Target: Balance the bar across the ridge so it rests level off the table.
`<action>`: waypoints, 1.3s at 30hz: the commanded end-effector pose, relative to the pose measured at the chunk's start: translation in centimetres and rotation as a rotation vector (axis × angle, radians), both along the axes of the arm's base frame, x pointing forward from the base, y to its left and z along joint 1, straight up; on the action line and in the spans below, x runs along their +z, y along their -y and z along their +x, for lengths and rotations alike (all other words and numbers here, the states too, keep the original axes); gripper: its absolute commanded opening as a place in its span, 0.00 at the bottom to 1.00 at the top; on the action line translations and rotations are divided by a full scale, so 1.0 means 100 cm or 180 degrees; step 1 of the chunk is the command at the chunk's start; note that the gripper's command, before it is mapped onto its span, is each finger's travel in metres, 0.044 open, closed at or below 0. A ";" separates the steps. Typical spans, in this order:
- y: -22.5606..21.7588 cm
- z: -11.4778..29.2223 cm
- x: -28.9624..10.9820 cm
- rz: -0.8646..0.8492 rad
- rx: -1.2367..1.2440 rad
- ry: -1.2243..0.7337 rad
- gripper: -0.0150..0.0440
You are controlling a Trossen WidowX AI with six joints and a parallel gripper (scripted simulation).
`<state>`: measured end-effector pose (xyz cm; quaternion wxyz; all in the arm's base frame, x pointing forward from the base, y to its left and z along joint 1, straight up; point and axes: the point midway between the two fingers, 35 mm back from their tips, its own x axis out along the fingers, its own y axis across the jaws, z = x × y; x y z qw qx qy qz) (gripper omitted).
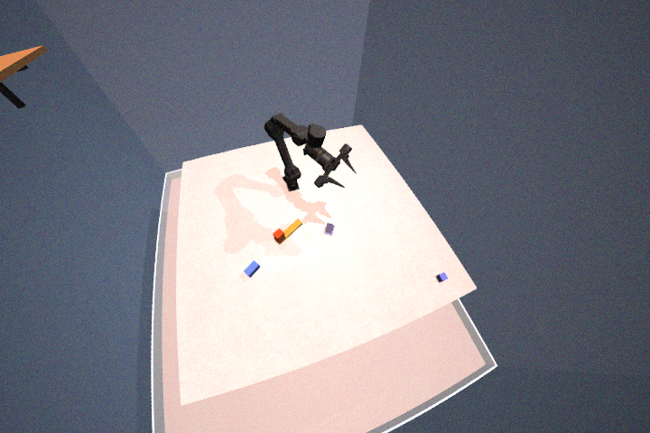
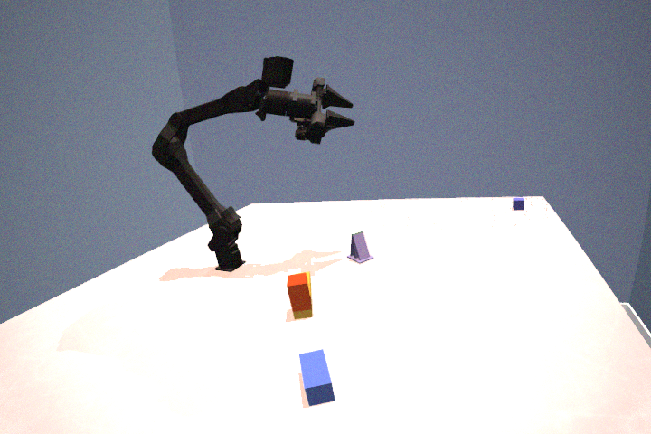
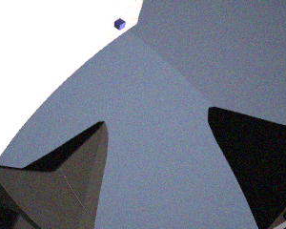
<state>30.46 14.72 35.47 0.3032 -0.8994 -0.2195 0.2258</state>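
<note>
The bar (image 1: 288, 229) (image 2: 300, 295) is yellow with an orange-red end and lies flat on the white table (image 1: 336, 316) (image 2: 465, 316). The ridge (image 1: 329, 228) (image 2: 359, 247) is a small purple wedge standing a short way to the bar's right. My gripper (image 1: 347, 176) (image 2: 351, 113) (image 3: 158, 121) is open and empty. It hangs high in the air, well above the table and behind the ridge. In the wrist view I see only its two fingers, the wall and a table corner with a small dark blue cube.
A light blue block (image 1: 252, 268) (image 2: 316, 376) lies in front of the bar. A small dark blue cube (image 1: 441, 277) (image 2: 517, 203) (image 3: 120, 23) sits near the table's far right edge. The arm's base (image 1: 291, 182) (image 2: 228, 256) stands behind the bar.
</note>
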 end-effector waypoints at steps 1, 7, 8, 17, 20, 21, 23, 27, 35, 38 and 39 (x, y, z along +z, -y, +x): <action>0.017 0.014 -0.015 -0.0077 -0.0243 -0.0273 0.79; 0.050 0.031 -0.048 -0.0200 -0.0664 -0.0806 0.79; 0.056 0.033 -0.053 -0.0218 -0.0734 -0.0895 0.79; 0.109 0.039 -0.099 -0.0391 -0.1301 -0.1714 0.79; 0.126 0.038 -0.113 -0.0441 -0.1473 -0.1995 0.79; 0.132 0.036 -0.118 -0.0456 -0.1528 -0.2090 0.79; 0.143 0.034 -0.126 -0.0483 -0.1638 -0.2280 0.79; 0.166 0.026 -0.142 -0.0525 -0.1848 -0.2665 0.79; 0.207 0.002 -0.168 -0.0566 -0.2222 -0.3454 0.79; 0.220 -0.009 -0.176 -0.0565 -0.2343 -0.3756 0.79; 0.225 -0.013 -0.178 -0.0563 -0.2382 -0.3858 0.79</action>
